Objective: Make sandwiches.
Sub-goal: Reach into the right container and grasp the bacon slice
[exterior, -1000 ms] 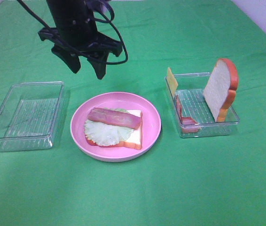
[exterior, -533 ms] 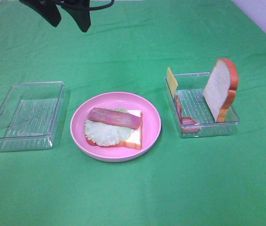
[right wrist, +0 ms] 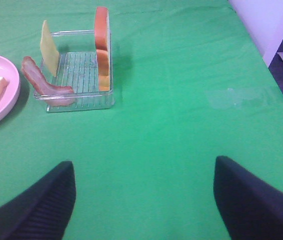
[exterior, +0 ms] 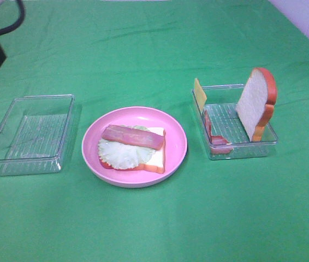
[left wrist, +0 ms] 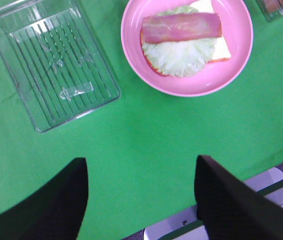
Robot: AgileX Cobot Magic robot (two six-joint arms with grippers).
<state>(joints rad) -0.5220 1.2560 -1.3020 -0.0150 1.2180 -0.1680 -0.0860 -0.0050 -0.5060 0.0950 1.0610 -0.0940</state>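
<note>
Sandwich (exterior: 132,148): open-faced on plate (exterior: 172,124), bacon (exterior: 132,136) topmost, no lid yet. Left gripper (left wrist: 140,167): withdrawn within the last second from above the plate to 10 o'clock, spread wide, empty; sandwich well apart, out ahead of its fingers (left wrist: 56,200). Judged: bacon step finished. Right gripper (right wrist: 144,165): wide apart, empty. Tray (exterior: 242,148), 3 o'clock of plate: bread (exterior: 256,103) upright, cheese (exterior: 199,94) leaning, both awaiting pickup.

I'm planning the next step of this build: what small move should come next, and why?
Probably move the right gripper, open and empty, toward the thin yellow cheese slice leaning in the clear plastic rectangular tray: the open sandwich on the round pink plate has bread, lettuce and bacon but no cheese.
</note>
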